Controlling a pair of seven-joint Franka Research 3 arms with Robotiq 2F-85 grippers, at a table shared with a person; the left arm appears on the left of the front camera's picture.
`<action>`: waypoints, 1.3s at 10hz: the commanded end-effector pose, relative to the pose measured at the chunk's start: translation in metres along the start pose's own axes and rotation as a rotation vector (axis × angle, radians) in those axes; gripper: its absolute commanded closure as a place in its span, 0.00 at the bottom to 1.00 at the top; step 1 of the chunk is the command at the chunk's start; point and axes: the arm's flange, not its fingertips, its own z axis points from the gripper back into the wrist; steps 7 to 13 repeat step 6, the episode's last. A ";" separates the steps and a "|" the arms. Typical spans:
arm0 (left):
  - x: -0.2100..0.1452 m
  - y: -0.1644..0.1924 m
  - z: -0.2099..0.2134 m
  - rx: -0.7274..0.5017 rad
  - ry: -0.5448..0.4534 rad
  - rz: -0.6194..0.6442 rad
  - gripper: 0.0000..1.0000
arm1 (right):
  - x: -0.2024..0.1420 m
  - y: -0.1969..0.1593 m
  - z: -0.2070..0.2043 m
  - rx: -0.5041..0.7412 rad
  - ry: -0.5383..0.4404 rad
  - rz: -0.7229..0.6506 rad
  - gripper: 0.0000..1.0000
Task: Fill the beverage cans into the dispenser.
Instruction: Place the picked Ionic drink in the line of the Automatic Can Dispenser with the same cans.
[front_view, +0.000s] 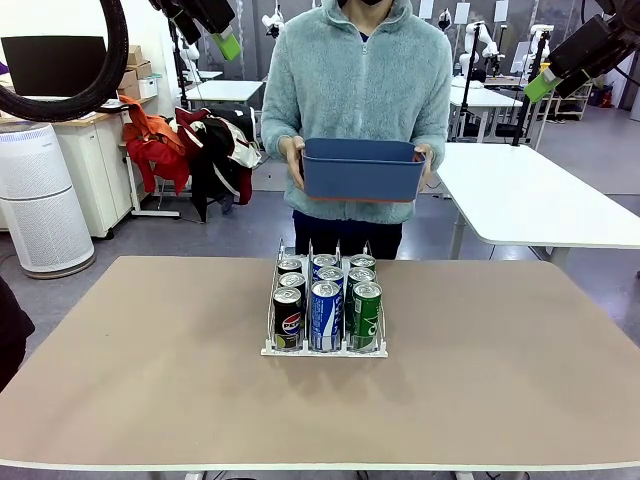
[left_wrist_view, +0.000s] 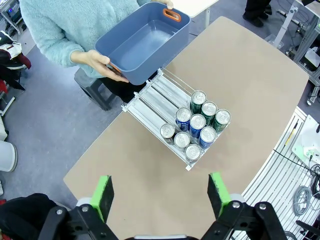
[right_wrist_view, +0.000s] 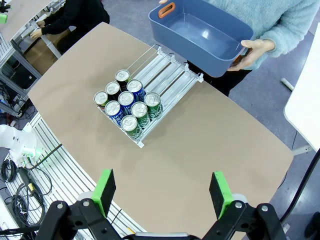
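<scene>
Beige and rounded at its corners, the tabletop carries a clear three-lane dispenser near its middle, toward the far edge where a person in a fluffy light-blue sweater stands. The dispenser holds nine beverage cans in three rows, bunched at the end nearest the robot. In the front view the left lane holds black Pepsi cans, the middle lane blue cans and the right lane green cans. The far part of each lane, toward the person, lies bare, as the left wrist view shows where the metal rails run free behind the cans.

The person holds a blue rectangular plastic bin with both hands at chest height, above and behind the table's far edge. The right wrist view shows the bin's orange-edged handle slot and its bare inside; one hand grips its end.

Both arms hang high over the table. The left gripper looks down with its green-padded fingers standing wide apart, holding nothing. The right gripper likewise has its fingers spread wide and bare, with the dispenser well below it. In the front view the left gripper's green pad shows at the top left and the right gripper's pad at the top right.
</scene>
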 end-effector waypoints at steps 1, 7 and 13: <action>-0.001 0.001 0.000 0.001 -0.002 0.003 0.00 | 0.001 0.001 -0.001 0.000 0.001 0.000 0.00; -0.001 0.001 0.000 0.001 -0.002 0.003 0.00 | 0.001 0.001 -0.001 0.000 0.001 0.000 0.00; -0.001 0.001 0.000 0.001 -0.002 0.003 0.00 | 0.001 0.001 -0.001 0.000 0.001 0.000 0.00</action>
